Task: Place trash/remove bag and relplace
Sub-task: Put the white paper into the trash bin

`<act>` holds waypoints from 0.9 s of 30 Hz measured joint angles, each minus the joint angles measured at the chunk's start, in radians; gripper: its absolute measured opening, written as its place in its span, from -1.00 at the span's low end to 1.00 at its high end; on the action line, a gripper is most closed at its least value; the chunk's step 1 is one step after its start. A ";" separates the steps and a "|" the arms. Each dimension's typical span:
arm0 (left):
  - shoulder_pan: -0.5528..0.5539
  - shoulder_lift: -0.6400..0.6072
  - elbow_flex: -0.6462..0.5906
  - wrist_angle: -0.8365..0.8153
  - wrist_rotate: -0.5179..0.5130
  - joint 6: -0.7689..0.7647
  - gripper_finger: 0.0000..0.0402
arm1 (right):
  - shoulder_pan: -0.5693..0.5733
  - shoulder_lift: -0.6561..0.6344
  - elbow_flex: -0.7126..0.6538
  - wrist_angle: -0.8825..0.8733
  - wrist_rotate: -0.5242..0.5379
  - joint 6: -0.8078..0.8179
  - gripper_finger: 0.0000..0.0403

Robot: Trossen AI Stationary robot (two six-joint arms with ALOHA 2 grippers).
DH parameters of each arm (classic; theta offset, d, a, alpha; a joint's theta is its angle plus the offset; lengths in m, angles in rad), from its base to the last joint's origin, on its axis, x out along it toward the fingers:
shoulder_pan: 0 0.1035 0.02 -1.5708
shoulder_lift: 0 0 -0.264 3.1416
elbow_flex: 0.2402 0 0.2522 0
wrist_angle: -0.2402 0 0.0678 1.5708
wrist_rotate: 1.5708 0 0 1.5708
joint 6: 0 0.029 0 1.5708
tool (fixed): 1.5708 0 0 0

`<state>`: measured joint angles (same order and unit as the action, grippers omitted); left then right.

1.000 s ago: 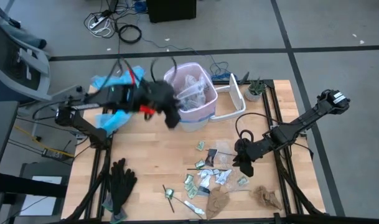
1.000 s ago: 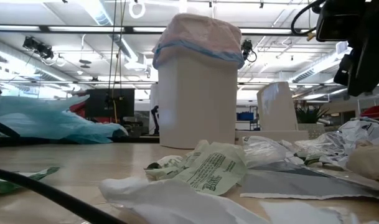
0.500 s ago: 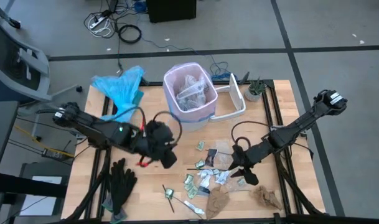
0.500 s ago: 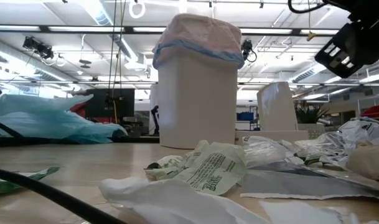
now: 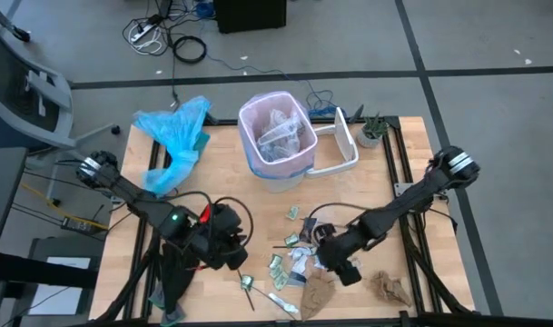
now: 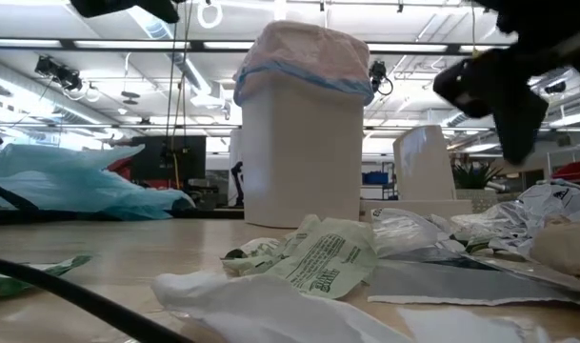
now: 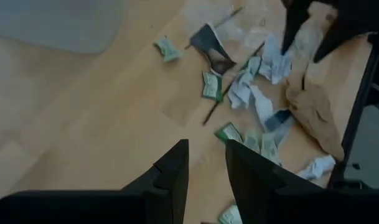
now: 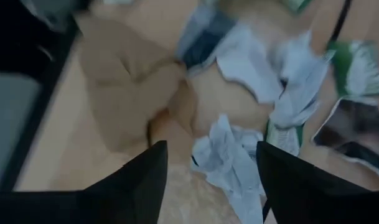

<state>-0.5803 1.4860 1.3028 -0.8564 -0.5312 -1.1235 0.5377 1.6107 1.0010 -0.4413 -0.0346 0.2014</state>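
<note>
The bag (image 5: pixel 278 136) is a pale pink liner with a blue drawstring band, lining a small white bin (image 6: pixel 304 162) that stands on the table's far middle. Clear film lies inside it. Trash (image 5: pixel 303 252) lies scattered on the wood near the near edge: green printed wrappers (image 7: pixel 211 84), white crumpled wrappers (image 8: pixel 233 158), brown paper (image 8: pixel 130 93) and a thin black stick (image 7: pixel 221 99). My left gripper (image 5: pixel 231 254) (image 7: pixel 206 146) is left of the scraps, open by a narrow gap. My right gripper (image 5: pixel 341 271) (image 8: pixel 208 152) is open wide over the white wrappers and brown paper.
A light-blue plastic bag (image 5: pixel 176 132) lies at the far left corner. Black gloves (image 5: pixel 174 272) lie at the near left. A white lid (image 5: pixel 340 150) leans right of the bin, with a small plant (image 5: pixel 371 132) beyond it. More brown paper (image 5: pixel 390 289) sits near the right corner.
My left gripper has swung from beside the bin toward the table's near edge and come down left of the scraps. My right gripper has moved left and toward the near edge, lower over the scraps. The trash and the bin have stayed in place.
</note>
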 joint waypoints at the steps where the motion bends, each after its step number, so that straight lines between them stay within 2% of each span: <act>1: -0.012 0.000 0.000 -0.001 0.000 -0.004 -0.43 | 0.000 0.034 0.022 -0.030 0.004 -0.002 0.20; 5: -0.060 0.000 0.000 -0.001 -0.003 -0.012 -0.43 | 0.000 0.146 0.063 -0.057 0.013 0.052 0.24; 7: -0.086 0.000 0.000 0.000 -0.004 -0.026 -0.43 | 0.000 0.188 0.074 -0.057 0.001 0.111 0.17; 9: -0.118 0.000 0.000 0.000 -0.006 -0.050 -0.43 | 0.000 0.212 0.092 -0.079 -0.011 0.178 -0.04; 13: -0.193 0.000 0.000 -0.001 -0.016 -0.085 -0.43 | 0.000 0.213 0.138 -0.169 -0.049 0.313 -0.78; 14: -0.212 0.000 0.000 -0.001 -0.020 -0.086 -0.43 | 0.001 0.204 0.154 -0.181 -0.052 0.325 -0.87; 20: -0.298 0.024 0.000 -0.004 -0.034 -0.086 -0.43 | 0.002 0.125 0.335 -0.369 0.048 0.398 -0.87; 24: -0.329 0.053 0.000 -0.009 -0.034 -0.086 -0.43 | -0.015 0.093 0.518 -0.539 0.092 0.378 -0.96; 27: -0.342 0.076 0.000 -0.008 -0.034 -0.086 -0.43 | -0.047 0.089 0.667 -0.638 0.121 0.355 -0.95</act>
<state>-0.9222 1.5624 1.3029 -0.8642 -0.5648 -1.2098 0.4911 1.6997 1.6676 -1.0789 0.0861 0.5559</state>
